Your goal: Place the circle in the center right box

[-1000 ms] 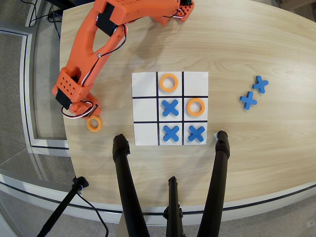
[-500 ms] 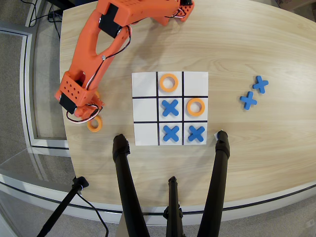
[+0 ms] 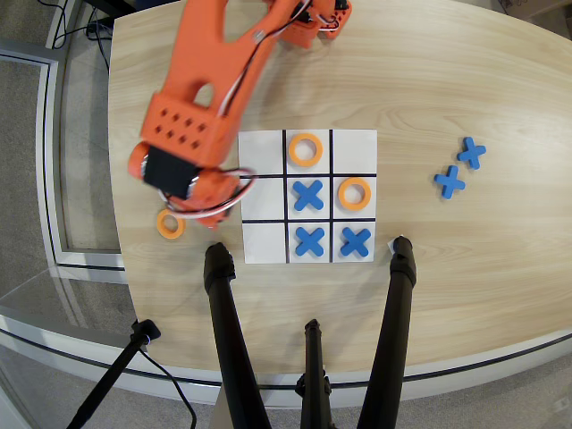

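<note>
The white three-by-three board [image 3: 264, 239] lies mid-table. Orange rings sit in its top middle cell [image 3: 305, 149] and in its middle-row cell on the view's right [image 3: 355, 193]. The middle-row cell on the view's left [image 3: 268, 198] is bare. Another orange circle [image 3: 169, 223] lies flat on the table left of the board, near the lower edge of my gripper's body in the view. My gripper [image 3: 219, 201] hangs low over the board's left edge, seen from above; its jaws are hidden by its own body. Blue crosses fill the centre, bottom middle and bottom right cells.
Two spare blue crosses [image 3: 460, 167] lie on the table right of the board. Black tripod legs [image 3: 223, 322] [image 3: 398, 304] stand just below the board's lower corners. My orange arm [image 3: 232, 54] reaches down from its base at the top. The table's left edge is close to the loose ring.
</note>
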